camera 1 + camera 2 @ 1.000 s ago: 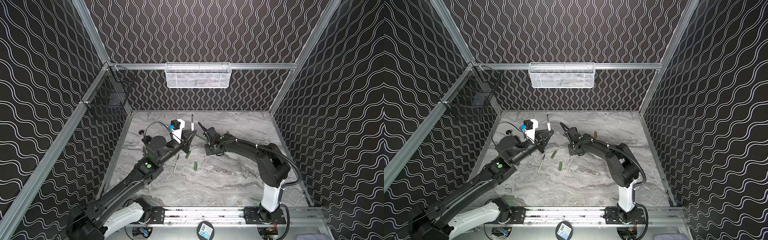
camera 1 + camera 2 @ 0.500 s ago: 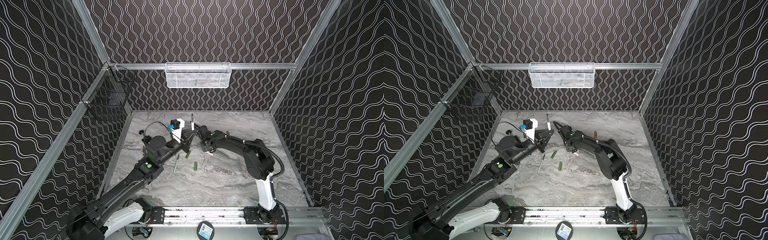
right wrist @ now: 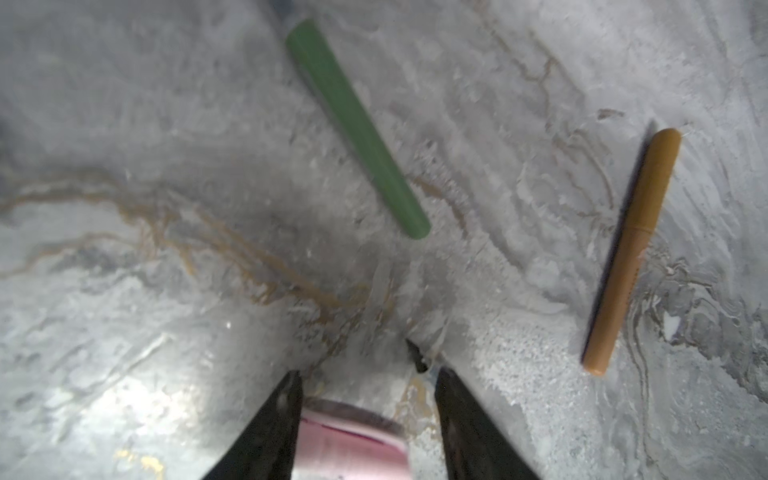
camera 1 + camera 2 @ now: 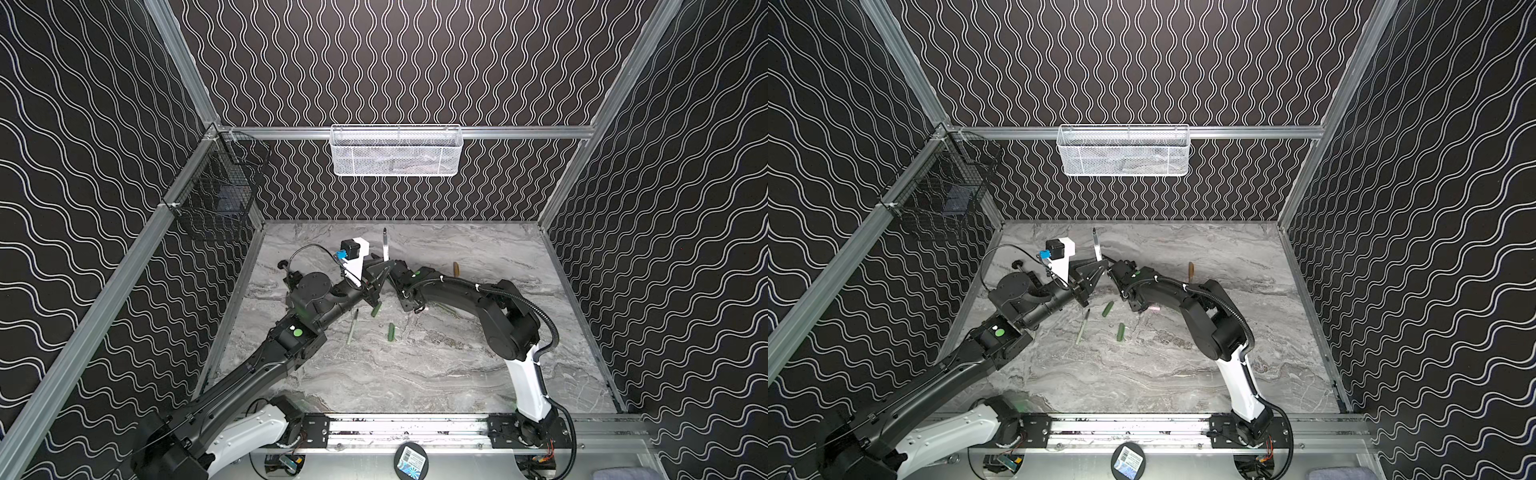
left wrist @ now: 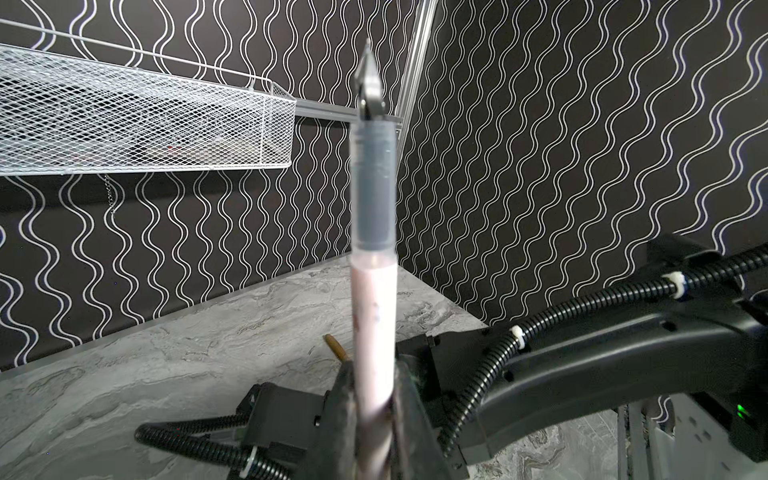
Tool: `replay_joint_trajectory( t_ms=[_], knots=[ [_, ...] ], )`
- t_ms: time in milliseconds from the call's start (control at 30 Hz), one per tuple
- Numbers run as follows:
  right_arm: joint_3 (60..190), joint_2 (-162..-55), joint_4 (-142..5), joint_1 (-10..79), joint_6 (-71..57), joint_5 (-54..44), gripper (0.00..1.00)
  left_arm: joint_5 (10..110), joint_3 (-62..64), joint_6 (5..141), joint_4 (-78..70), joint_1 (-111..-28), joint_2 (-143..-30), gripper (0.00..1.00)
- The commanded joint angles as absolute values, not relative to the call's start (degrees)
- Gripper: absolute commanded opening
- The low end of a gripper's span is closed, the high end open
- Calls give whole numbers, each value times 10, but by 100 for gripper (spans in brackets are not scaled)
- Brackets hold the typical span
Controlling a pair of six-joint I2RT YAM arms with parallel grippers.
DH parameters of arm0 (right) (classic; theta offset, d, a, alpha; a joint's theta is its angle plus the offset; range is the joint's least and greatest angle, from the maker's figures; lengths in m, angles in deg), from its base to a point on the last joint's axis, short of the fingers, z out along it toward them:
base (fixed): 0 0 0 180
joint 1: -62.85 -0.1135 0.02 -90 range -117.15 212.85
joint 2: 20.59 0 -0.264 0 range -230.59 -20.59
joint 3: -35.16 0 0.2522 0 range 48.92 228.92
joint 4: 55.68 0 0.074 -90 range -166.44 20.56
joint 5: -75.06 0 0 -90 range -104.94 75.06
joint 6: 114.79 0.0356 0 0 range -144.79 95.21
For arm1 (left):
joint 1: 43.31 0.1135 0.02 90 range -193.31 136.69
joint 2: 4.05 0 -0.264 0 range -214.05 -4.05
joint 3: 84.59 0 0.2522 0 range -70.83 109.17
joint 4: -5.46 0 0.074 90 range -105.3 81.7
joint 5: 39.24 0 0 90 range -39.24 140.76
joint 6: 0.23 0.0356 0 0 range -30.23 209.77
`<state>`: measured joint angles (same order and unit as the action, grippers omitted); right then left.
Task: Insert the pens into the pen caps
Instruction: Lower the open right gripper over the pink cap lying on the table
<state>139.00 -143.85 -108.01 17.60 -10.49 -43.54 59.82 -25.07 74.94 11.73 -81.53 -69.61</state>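
Beside the pink pen, clamped upright in the left gripper, the right gripper straddles the pink cap, jaws half apart. Two green caps and a green pen lie near it.

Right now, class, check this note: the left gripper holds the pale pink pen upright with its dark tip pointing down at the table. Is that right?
Not quite. The left gripper does hold the pale pink pen upright, but its dark tip points up, away from the table, not down at it. The left wrist view shows this.
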Motion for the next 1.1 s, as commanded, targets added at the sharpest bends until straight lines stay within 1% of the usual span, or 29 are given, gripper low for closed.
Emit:
replay_joint_trajectory(
  t_ms=[0,233,533,700,867,1067],
  knots=[
    [1371,-1421,-1100,166,-101,-454,55,599,-249,753,134,-815,-695,0],
    [1320,-1376,-1111,144,-78,-485,55,602,-250,752,135,-816,-696,0],
    [1262,-1336,-1109,162,-71,-477,55,604,-250,749,135,-817,-695,0],
    [1250,-1277,-1068,188,-42,-371,52,602,-249,751,132,-819,-693,0],
    [1242,-1262,-1028,224,20,-280,49,601,-249,752,132,-822,-692,0],
    [1230,-1276,-995,244,93,-232,47,601,-250,752,133,-824,-689,0]
  ],
)
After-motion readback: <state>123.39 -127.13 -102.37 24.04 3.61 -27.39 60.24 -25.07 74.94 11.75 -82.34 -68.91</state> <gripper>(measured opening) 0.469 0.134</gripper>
